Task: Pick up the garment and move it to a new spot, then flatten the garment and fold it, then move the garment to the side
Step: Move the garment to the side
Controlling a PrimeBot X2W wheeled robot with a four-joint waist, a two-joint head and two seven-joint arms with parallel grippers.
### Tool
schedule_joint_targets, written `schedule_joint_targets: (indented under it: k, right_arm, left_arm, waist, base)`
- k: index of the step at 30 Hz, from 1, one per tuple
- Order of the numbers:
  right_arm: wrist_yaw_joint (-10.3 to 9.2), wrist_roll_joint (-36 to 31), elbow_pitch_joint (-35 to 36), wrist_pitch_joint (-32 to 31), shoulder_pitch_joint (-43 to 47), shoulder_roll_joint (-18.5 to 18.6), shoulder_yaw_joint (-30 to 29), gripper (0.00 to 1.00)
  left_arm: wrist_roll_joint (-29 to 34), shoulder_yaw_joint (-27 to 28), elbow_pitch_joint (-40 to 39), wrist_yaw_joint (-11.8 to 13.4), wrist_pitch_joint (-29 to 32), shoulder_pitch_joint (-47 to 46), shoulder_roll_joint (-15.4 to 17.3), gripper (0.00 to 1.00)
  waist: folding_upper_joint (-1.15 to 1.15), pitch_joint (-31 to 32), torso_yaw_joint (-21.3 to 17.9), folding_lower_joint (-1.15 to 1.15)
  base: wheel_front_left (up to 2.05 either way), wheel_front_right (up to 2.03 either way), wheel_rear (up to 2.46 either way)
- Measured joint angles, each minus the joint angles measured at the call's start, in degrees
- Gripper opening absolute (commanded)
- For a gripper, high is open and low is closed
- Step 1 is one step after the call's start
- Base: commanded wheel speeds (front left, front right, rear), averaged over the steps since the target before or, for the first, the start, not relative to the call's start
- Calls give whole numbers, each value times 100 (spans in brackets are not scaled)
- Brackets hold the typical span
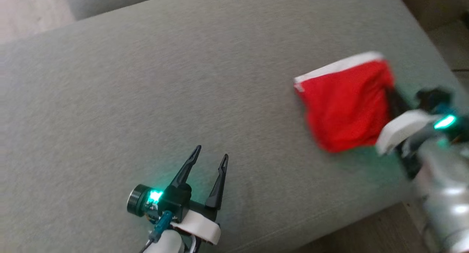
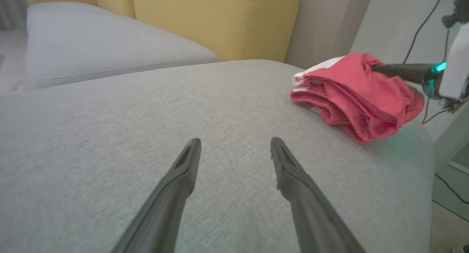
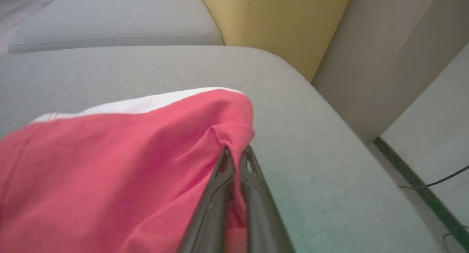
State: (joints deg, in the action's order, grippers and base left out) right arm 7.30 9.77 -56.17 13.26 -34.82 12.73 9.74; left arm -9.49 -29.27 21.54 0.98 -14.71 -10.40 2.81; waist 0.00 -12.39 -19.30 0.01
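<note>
Red with a white band, the folded garment (image 1: 344, 106) lies near the right edge of the grey sofa cushion (image 1: 146, 80). The right gripper (image 3: 236, 154) has its fingers clamped together on a bunched fold of the garment. The left gripper (image 1: 212, 152) hovers over the cushion's front middle, fingers spread apart.

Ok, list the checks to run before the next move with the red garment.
1. Right gripper shut on the garment at its edge: ok.
2. Grip takes in every folded layer: cannot tell.
3. Garment folded, layers stacked: ok.
4. Left gripper open, apart from the garment: ok.
5. Garment lying wholly on the cushion: no.
</note>
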Motion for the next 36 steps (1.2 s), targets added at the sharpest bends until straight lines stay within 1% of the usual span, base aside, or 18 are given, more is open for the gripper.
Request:
schedule_joint_targets:
  k: [6,10,13,16,17,18,19,24,25,26,28,32,34,36]
  right_arm:
    - [0,-248,-461,-220,-650,788,-196,0]
    - [0,-459,-848,-325,-885,1195,-530,0]
    - [0,-616,-1054,-327,-1087,1402,-816,0]
    - [0,-825,-1174,-319,-1279,1490,-1057,0]
    - [0,-899,-1188,-299,-1326,1496,-1151,9]
    - [0,-961,-1189,-233,-1357,1497,-1268,57]
    - [0,-1009,-1189,-177,-1394,1496,-1401,100]
    - [0,-1432,-1042,-5,-1428,1444,-1972,100]
    - [0,-1432,-1042,-5,-1428,1444,-1972,100]
    - [0,-1559,-795,64,-1420,1301,-2186,100]
    - [0,-1582,-453,97,-1411,983,-2360,100]
    - [0,-1497,653,109,-1127,193,-2302,100]
    - [0,-1371,1111,112,-814,-70,-2238,100]
    - [0,-1259,1469,112,-387,-230,-2092,100]
  left_arm:
    - [57,49,-18,1,0,-9,2,100]
    - [56,77,-71,2,0,-68,5,100]
    - [56,76,-144,4,0,-166,5,100]
    - [55,78,-147,11,0,-230,5,100]
    - [55,77,-147,11,0,-231,4,100]
    - [55,78,-145,12,0,-230,4,100]
    - [55,85,-145,29,0,-230,4,100]
    - [55,194,-146,87,0,-231,4,100]
    - [55,194,-146,87,0,-231,4,100]
    - [55,252,-157,104,0,-231,1,100]
    - [55,355,-168,154,0,-231,1,100]
    - [35,553,-193,240,0,-228,-1,100]
    - [29,675,-201,263,0,-219,-4,100]
    - [-5,820,-204,325,0,-205,-5,100]
  waist:
    - [0,-160,454,0]
    - [0,-270,728,0]
    - [0,-345,894,0]
    - [0,-418,992,0]
    - [0,-437,1011,0]
    - [0,-451,1025,0]
    - [0,-462,1035,0]
    - [0,-449,1046,0]
    - [0,-449,1046,0]
    - [0,-416,1061,-1]
    - [0,-366,1084,-1]
    - [0,-242,1173,0]
    - [0,-163,1235,-1]
    - [0,-75,1309,-1]
  base:
    - [0,0,0]
    - [0,0,0]
    - [0,0,0]
    - [0,0,0]
    - [0,0,0]
    - [0,0,0]
    - [0,0,0]
    - [0,0,0]
    - [0,0,0]
    - [0,0,0]
    - [0,0,0]
    - [0,0,0]
    - [0,0,0]
    - [0,0,0]
